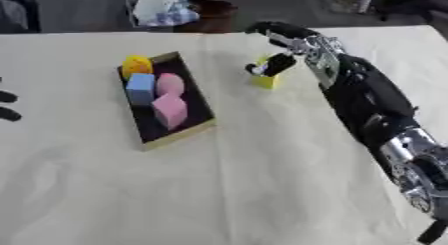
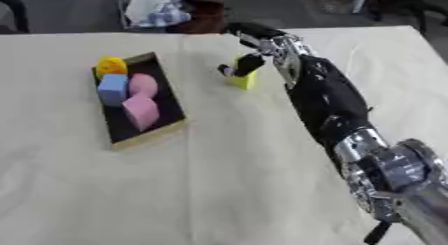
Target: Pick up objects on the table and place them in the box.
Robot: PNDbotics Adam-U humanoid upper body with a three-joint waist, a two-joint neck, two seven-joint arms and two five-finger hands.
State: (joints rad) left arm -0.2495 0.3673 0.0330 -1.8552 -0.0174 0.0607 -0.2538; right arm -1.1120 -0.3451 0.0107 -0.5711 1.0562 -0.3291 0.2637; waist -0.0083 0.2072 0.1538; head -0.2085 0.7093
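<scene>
Reaching across the table, my right hand has its fingers open at the top of the yellow block, not yet closed on it. The block seems to sit on the cloth, at about three o'clock from the box. That box already holds a yellow ball, a blue cube and two pink pieces, leaving little room. My left hand shows only dark fingertips at nine o'clock; I cannot tell its pose.

Cream table: box, yellow block
</scene>
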